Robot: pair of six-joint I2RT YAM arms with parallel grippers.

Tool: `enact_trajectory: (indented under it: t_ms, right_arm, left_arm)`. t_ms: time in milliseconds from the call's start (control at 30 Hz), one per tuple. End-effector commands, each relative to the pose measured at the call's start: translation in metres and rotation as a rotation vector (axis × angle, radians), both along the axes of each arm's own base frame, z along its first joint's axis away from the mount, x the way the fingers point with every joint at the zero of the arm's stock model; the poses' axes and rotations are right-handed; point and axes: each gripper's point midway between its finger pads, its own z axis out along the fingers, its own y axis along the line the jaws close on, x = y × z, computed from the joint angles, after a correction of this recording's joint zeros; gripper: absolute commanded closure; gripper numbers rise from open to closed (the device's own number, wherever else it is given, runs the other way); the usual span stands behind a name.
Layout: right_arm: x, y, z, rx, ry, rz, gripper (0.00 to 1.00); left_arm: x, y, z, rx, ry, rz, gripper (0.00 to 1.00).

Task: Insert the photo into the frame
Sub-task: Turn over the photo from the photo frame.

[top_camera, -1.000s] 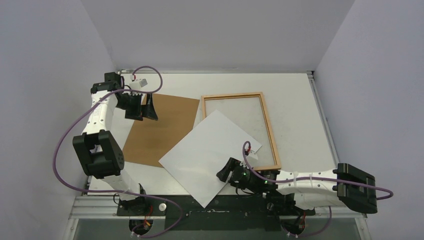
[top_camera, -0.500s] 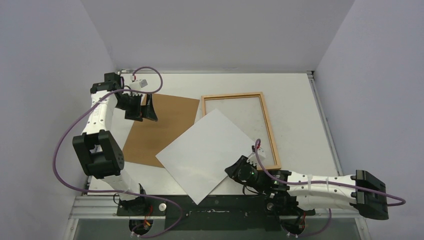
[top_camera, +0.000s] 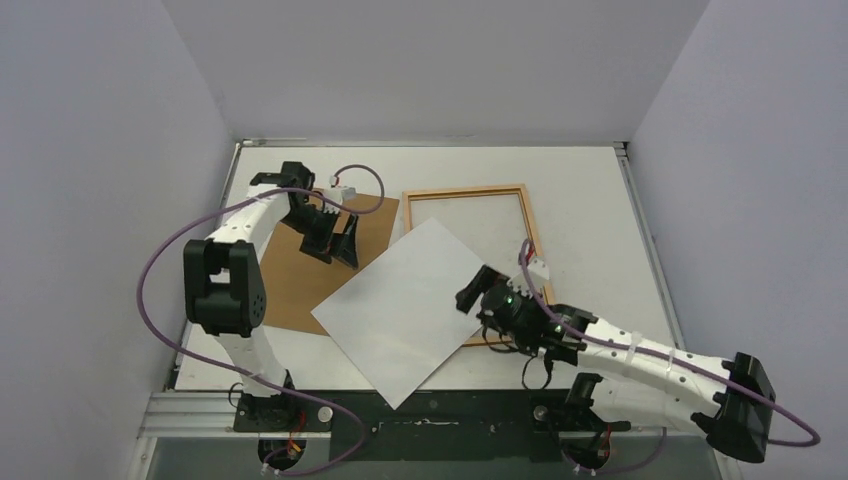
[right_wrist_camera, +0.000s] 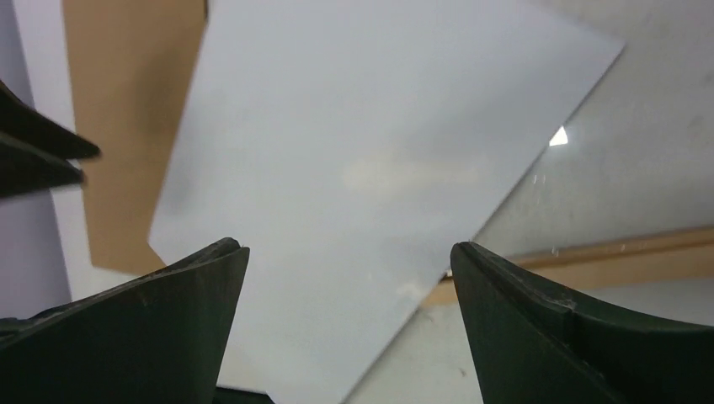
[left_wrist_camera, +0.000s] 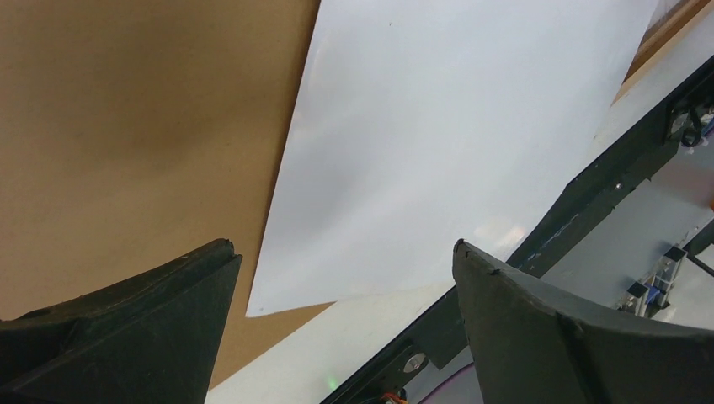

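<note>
The photo (top_camera: 400, 300) lies white side up on the table (top_camera: 600, 200), turned diagonally. Its long axis runs from near-left to far-right. Its far corner and right-hand part rest over the near-left part of the frame (top_camera: 466, 189), and its left edge overlaps the brown backing board (top_camera: 290, 280). Its nearest corner juts past the table's near edge over the black rail.

The frame lies flat, long axis running near to far, far end tilted slightly left.

The right gripper (top_camera: 480, 288) hangs above the photo's right edge, fingers spread wide and holding nothing. In the right wrist view, the white sheet (right_wrist_camera: 354, 151) lies flat below the right gripper (right_wrist_camera: 345, 245), one corner over the clear pane (right_wrist_camera: 631, 126).

The left gripper (top_camera: 340, 240) hovers over the backing board, also spread and empty. The left wrist view shows the photo's left edge (left_wrist_camera: 438, 126) on the board (left_wrist_camera: 126, 109).
</note>
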Motion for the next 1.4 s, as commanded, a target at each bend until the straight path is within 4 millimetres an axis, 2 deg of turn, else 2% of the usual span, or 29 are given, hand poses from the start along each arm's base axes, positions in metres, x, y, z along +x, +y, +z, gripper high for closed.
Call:
enact_trajectory:
  t_ms: [0,67,167,300,367,400,500,600,733,933,1100,1367]
  right_arm:
    - [0.073,-0.051,0.079,-0.152,-0.177,-0.092,0.04]
    - [0.102,-0.076,0.094,-0.229,-0.191,-0.133,0.04]
    - [0.136,-0.111,0.098,-0.356,-0.175,-0.184,0.04]
    - [0.163,-0.144,0.076,-0.423,-0.115,-0.251,0.04]
    - [0.168,-0.157,0.058,-0.411,-0.08,-0.271,0.05]
    - [0.17,-0.161,0.049,-0.387,-0.066,-0.274,0.05]
    - [0.164,-0.174,0.019,-0.342,-0.008,-0.276,0.06]
    - [0.152,-0.173,-0.002,-0.304,0.034,-0.25,0.06]
    - [0.138,-0.172,-0.018,-0.246,0.065,-0.239,0.06]
    - [0.114,-0.173,-0.047,-0.203,0.145,-0.232,0.04]
    - [0.1,-0.167,-0.054,-0.148,0.161,-0.222,0.04]
    - [0.076,-0.151,-0.058,-0.041,0.182,-0.215,0.04]
  left_arm:
    - [0.024,-0.021,-0.003,-0.042,-0.069,-0.071,0.03]
    - [0.029,-0.027,-0.011,-0.026,-0.065,-0.084,0.04]
    - [0.034,-0.034,-0.017,-0.029,-0.064,-0.081,0.04]
    - [0.033,-0.04,-0.02,-0.035,-0.06,-0.073,0.0]
    - [0.032,-0.04,-0.02,-0.035,-0.065,-0.069,0.0]
    - [0.032,-0.04,-0.02,-0.033,-0.069,-0.07,0.04]
    - [0.029,-0.04,-0.021,-0.035,-0.065,-0.081,0.05]
    - [0.027,-0.041,-0.025,-0.037,-0.056,-0.085,0.05]
    - [0.021,-0.04,-0.03,-0.036,-0.04,-0.091,0.06]
    - [0.004,-0.029,-0.039,0.0,-0.028,-0.115,0.08]
    - [-0.003,-0.022,-0.04,0.015,-0.033,-0.123,0.08]
    - [-0.002,-0.017,-0.032,0.012,-0.054,-0.115,0.08]
